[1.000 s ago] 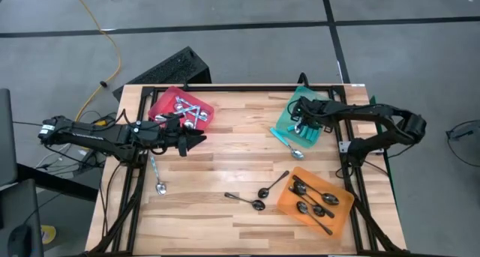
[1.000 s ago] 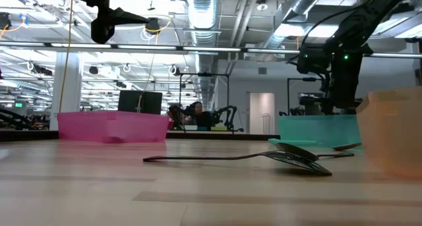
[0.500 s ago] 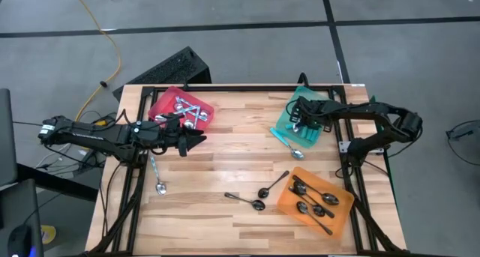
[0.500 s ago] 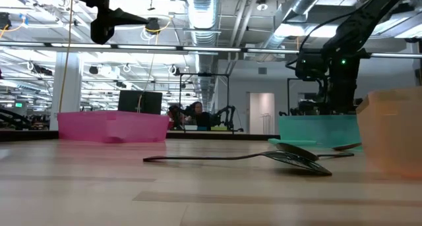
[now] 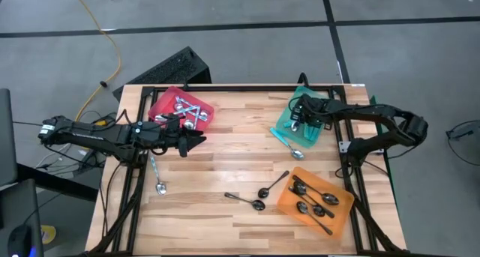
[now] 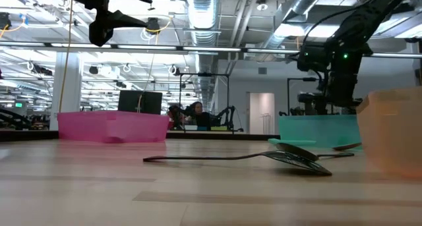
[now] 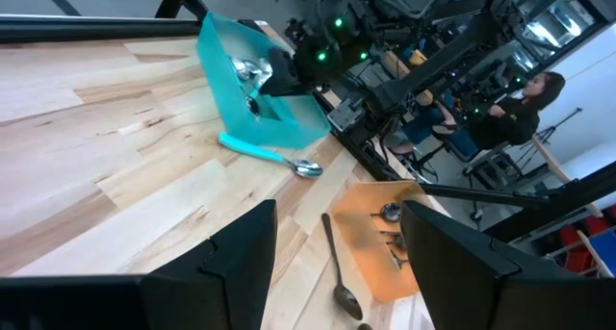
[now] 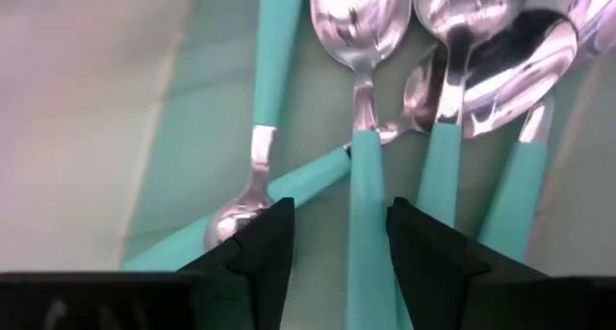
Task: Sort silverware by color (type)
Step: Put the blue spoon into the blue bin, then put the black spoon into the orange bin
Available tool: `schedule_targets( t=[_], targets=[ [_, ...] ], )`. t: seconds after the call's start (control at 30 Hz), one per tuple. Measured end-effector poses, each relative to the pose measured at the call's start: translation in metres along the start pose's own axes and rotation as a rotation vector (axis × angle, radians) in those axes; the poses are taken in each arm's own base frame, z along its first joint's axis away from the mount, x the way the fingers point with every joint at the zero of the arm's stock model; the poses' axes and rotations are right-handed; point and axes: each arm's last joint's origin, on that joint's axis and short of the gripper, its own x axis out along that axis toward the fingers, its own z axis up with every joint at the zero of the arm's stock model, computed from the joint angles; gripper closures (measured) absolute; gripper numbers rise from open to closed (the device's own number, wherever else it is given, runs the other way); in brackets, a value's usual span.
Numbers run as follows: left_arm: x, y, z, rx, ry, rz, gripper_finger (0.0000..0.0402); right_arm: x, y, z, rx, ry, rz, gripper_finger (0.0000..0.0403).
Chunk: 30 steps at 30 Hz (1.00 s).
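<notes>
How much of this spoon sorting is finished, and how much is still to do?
Mostly done: silver spoons lie in the red tray, teal-handled ones in the teal tray, black ones in the orange tray. The right gripper hangs open above the teal tray. Left: one teal-handled spoon, one silver spoon and two black spoons on the table. The left gripper waits, open.

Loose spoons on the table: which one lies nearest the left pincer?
The silver spoon at the table's left edge, just below the left pincer. The teal-handled spoon lies beside the teal tray; two black spoons lie mid-table.
</notes>
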Motion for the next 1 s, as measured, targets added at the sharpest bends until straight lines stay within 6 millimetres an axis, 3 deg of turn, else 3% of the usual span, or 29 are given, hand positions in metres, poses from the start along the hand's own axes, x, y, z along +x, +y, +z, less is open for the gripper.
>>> schedule_targets(
  t=[0.3, 0.47, 0.67, 0.87, 1.0],
  targets=[
    [0.000, 0.000, -0.001, 0.026, 0.017, -0.016, 0.0196, -0.037, -0.002, 0.020, -0.003, -0.104, 0.239, 0.0215],
    [0.000, -0.005, -0.005, 0.219, 0.144, -0.168, 0.0196, -0.076, 0.001, 0.028, -0.240, -0.220, 0.532, 0.0216],
    [0.003, -0.018, -0.024, 0.397, 0.271, -0.336, 0.0196, -0.117, -0.002, 0.022, -0.420, -0.278, 0.737, 0.0226],
    [0.023, -0.017, -0.045, 0.477, 0.299, -0.201, 0.0196, -0.129, -0.004, 0.011, -0.482, -0.276, 0.804, 0.0231],
    [0.038, -0.016, -0.060, 0.591, 0.380, -0.234, 0.0196, -0.129, 0.000, 0.002, -0.529, -0.241, 0.825, 0.0232]
  ],
)
